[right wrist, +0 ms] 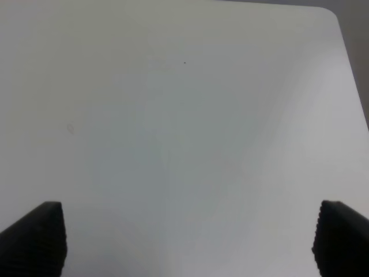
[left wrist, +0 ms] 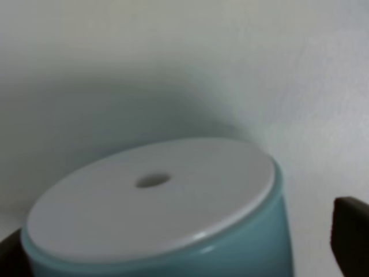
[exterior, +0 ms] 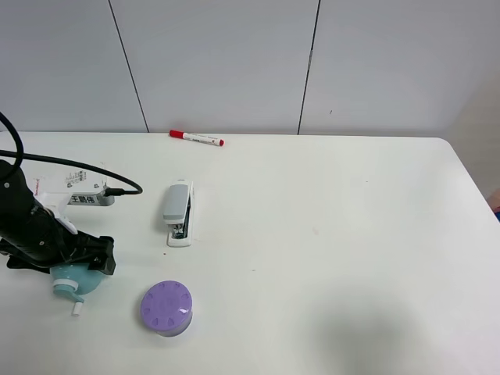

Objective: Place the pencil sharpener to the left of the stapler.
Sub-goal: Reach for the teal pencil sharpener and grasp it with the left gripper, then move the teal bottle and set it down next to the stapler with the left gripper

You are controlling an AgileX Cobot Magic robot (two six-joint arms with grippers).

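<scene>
1. Closest to the table's front edge is the purple round cylinder. It stands in front of the stapler, a shade to its left and well apart from it
2. The pencil sharpener sits on the table to the front-left of the stapler, well apart from it. Its small white crank sticks out toward the front edge
3. My left gripper is down over the sharpener, with a finger on either side of the teal body. The left wrist view is filled by the sharpener's flat white face with its small hole. A strip of bare table shows between the body and one dark finger, and the other is only a sliver at the frame's corner. The jaws stand apart and straddle the sharpener without clamping it
4. The stapler lies lengthwise, front to back, grey on top and white below, with dark metal showing at its front end
5. A white box with a printed label lies left of the stapler, level with its far half. A black cable ends just beside the box on the stapler's side
6. A red-capped marker lies behind the stapler, well apart from it, by the wall
7. My right gripper is spread wide over bare table and holds nothing. It is outside the high view, so I cannot place it against the stapler
</scene>
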